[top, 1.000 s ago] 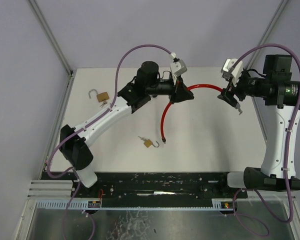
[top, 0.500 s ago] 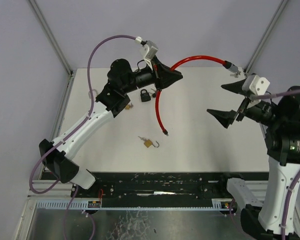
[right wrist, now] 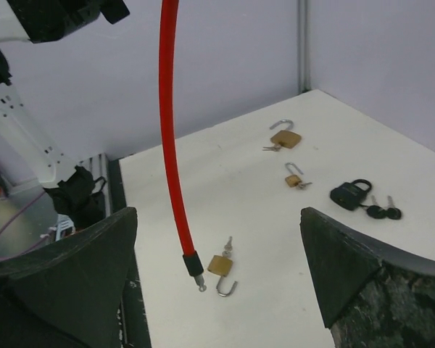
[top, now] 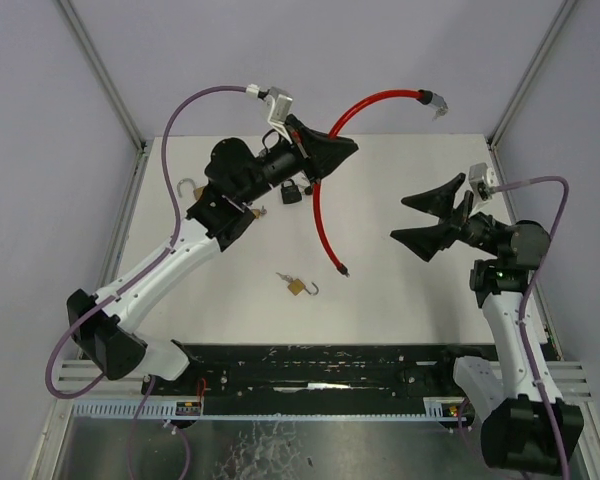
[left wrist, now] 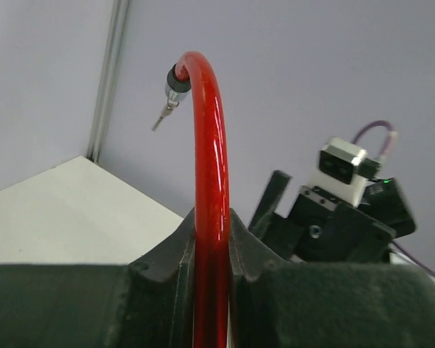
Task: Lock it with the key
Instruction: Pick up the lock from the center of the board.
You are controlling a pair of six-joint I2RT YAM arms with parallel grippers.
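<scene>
Since the earlier views, the right gripper [top: 426,217] has drawn back from the upper right corner, where it stood by the far end of the red cable [top: 318,215], to the right middle of the overhead frame. Its jaws have spread to full width, and it holds nothing. The left gripper [top: 330,150] has swung from the centre to the upper middle, uncovering the black padlock [top: 292,191]. It is clamped on the single red cable, which in the left wrist view rises between the two fingers [left wrist: 159,279] and curves overhead. One cable end, with a metal tip [top: 436,101], hangs in the air at the upper right of the overhead frame. The other end [top: 342,268] reaches down near the centre of the white table [top: 410,300]; whether it touches the surface cannot be told. Four padlocks lie on the table: three brass and one black. The first brass padlock [top: 297,287], shackle open and with a key [right wrist: 228,246] projecting from it, lies just beside the lower cable end. The second brass padlock [right wrist: 284,138], shackle also open, lies at the upper left of the overhead frame, partly hidden by the left arm. The third brass padlock [right wrist: 296,179], smaller, lies between the second and the black one. Two dark-headed keys [right wrist: 381,212] lie just beside the black padlock.
</scene>
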